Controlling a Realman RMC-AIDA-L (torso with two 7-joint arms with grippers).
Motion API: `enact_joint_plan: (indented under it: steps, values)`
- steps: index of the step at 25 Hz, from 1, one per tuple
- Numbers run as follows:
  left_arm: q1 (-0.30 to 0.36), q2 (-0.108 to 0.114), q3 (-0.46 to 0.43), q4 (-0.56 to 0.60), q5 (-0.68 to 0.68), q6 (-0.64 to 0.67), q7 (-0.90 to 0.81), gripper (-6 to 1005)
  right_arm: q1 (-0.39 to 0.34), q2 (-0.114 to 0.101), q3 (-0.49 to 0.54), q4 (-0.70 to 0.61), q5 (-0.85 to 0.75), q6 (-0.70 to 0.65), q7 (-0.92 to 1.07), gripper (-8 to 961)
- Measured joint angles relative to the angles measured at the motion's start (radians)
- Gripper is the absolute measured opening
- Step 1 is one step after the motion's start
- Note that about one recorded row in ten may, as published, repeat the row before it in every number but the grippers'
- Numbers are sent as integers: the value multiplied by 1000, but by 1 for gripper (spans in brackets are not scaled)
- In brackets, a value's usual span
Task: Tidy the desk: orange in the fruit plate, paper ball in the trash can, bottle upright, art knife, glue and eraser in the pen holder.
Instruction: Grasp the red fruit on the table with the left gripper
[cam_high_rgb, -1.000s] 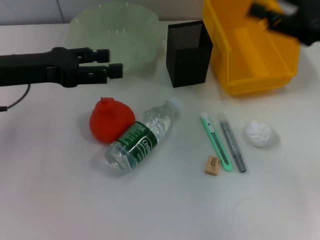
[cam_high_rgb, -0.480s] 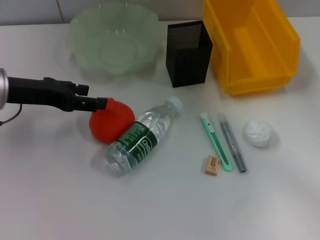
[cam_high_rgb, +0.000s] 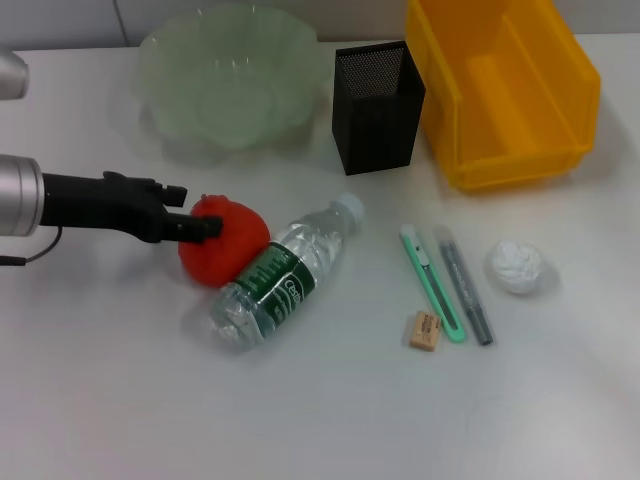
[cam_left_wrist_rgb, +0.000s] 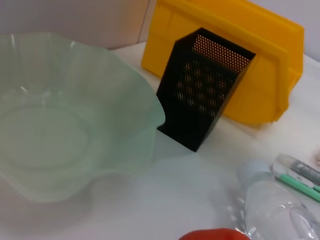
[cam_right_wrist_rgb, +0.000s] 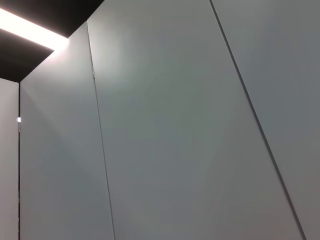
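The orange (cam_high_rgb: 232, 248) lies on the desk (cam_high_rgb: 120, 380) against the lying bottle (cam_high_rgb: 280, 275). My left gripper (cam_high_rgb: 196, 214) reaches in from the left, open, its fingertips at the orange's left side and top. The left wrist view shows the orange's top edge (cam_left_wrist_rgb: 215, 234) and the bottle's cap end (cam_left_wrist_rgb: 272, 200). The fruit plate (cam_high_rgb: 160, 50) sits behind, and the pen holder (cam_high_rgb: 377, 110) and trash can (cam_high_rgb: 500, 150) are to its right. The art knife (cam_high_rgb: 432, 283), glue (cam_high_rgb: 465, 285), eraser (cam_high_rgb: 426, 331) and paper ball (cam_high_rgb: 518, 266) lie at the right. The right gripper is out of view.
The left wrist view looks over the fruit plate (cam_left_wrist_rgb: 145, 115), pen holder (cam_left_wrist_rgb: 200, 95) and trash can (cam_left_wrist_rgb: 250, 45). Bare white tabletop stretches along the front. The right wrist view shows only grey wall panels and a ceiling light.
My left gripper has come down from beside the fruit plate to the orange. The right arm, over the trash can a second ago, has left the head view.
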Motion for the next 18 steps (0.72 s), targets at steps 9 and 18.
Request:
enact_joint_plan:
  steps: [9,18]
  values:
    - [-17,-3,11,-66,-2,-40,3,756,1,1,-2,15,0,9,1,753]
    - [-22,-2,38,-99,-9,-116,-10,610,-1,-3,-1,17,0,37,1,753]
